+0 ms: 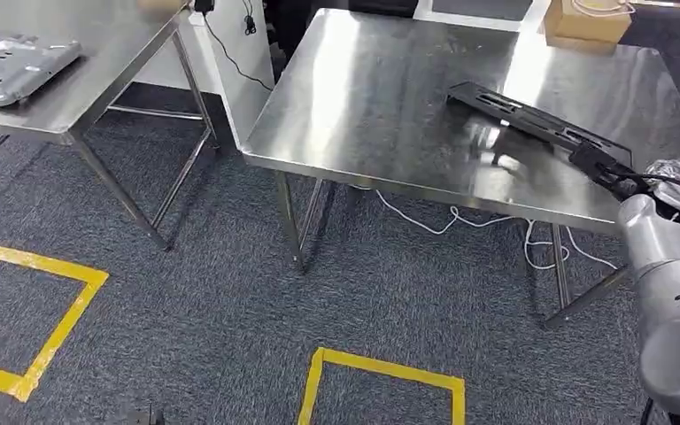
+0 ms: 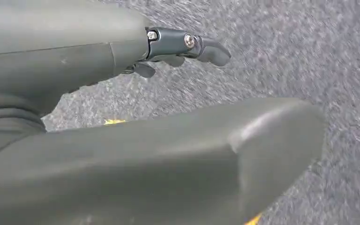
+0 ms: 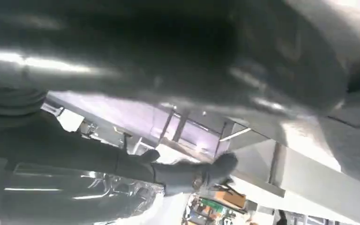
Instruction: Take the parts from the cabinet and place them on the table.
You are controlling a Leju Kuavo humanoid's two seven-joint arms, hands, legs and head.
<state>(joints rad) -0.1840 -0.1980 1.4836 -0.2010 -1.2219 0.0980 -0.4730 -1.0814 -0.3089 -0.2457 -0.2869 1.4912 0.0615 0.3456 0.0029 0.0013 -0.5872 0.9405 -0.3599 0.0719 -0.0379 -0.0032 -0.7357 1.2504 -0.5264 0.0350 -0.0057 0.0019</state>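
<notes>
The long black slotted part [image 1: 531, 118] lies flat on my steel table [image 1: 381, 97], running diagonally toward its near right corner, where my right hand [image 1: 609, 172] is at its near end. My left hand [image 2: 178, 49] hangs over grey carpet [image 1: 230, 292], fingers loosely curled and grasping nothing. A grey stamped panel [image 1: 9, 62] rests on a second steel table [image 1: 111, 62] at left; yellow tape squares [image 1: 381, 381] mark the carpet.
</notes>
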